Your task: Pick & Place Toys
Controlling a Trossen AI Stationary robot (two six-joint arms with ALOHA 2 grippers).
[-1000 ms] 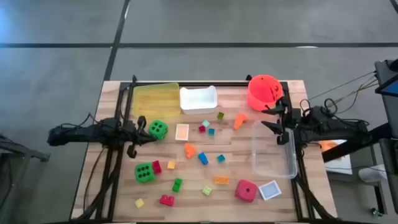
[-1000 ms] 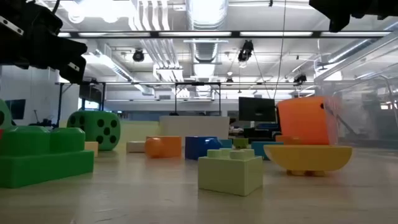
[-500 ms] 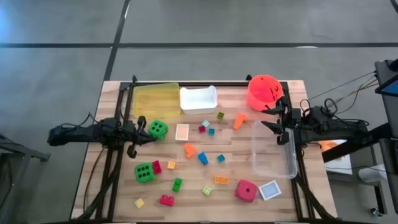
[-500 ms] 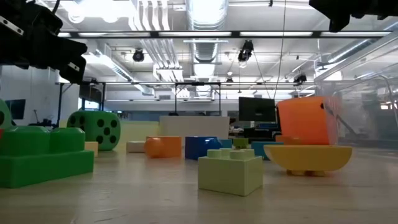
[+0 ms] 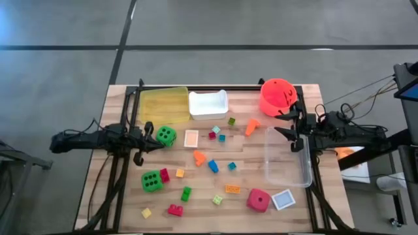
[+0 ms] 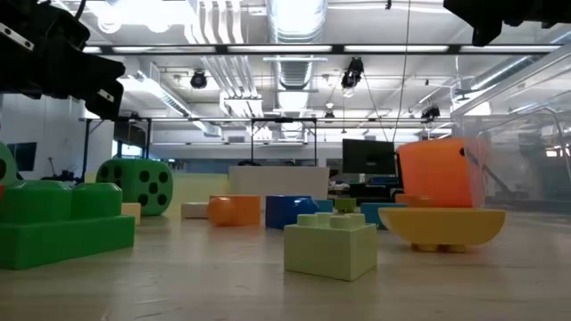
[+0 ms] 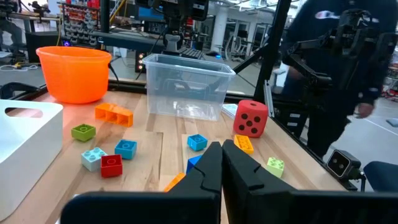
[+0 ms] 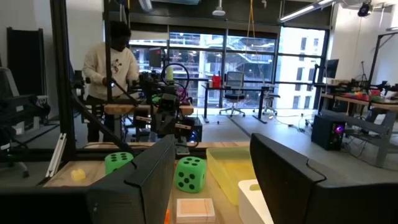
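Observation:
Small coloured bricks (image 5: 213,166) lie scattered over the middle of the wooden table. One green die (image 5: 166,136) sits at the left, a second green die (image 5: 151,181) nearer the front, and a pink-red die (image 5: 258,200) at the front right. Flat cards lie at the middle (image 5: 191,138) and front right (image 5: 283,199). My left gripper (image 5: 153,140) is shut and empty just left of the upper green die, raised above the table; its wrist view (image 7: 222,155) shows the fingers together. My right gripper (image 5: 282,124) is open and empty at the right (image 8: 211,180).
A yellow tray (image 5: 163,103) and a white tray (image 5: 208,104) stand at the far edge, with an orange-red bucket (image 5: 277,96) at the far right. A clear tray (image 5: 287,156) stands at the right, below my right gripper. A person (image 8: 115,68) stands beyond the table.

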